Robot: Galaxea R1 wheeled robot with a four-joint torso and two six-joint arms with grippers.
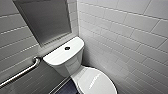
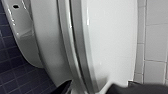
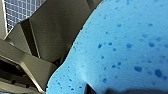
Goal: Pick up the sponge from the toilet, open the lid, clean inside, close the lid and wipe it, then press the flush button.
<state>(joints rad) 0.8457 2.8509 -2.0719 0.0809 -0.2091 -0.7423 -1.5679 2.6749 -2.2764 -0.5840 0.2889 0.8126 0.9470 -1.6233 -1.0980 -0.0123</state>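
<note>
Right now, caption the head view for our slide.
White toilet, lid shut, beside a grab bar, tiled walls around.

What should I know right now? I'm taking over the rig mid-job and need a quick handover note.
Claws: right claw shut on the sponge; left claw open, its fingers either side of the lid rim.
Things: lid down on the toilet; flush button on the tank top.
Done: sponge picked up.
Left: unclear whether the inside is cleaned yet; lid wipe and flush seem pending.
</note>
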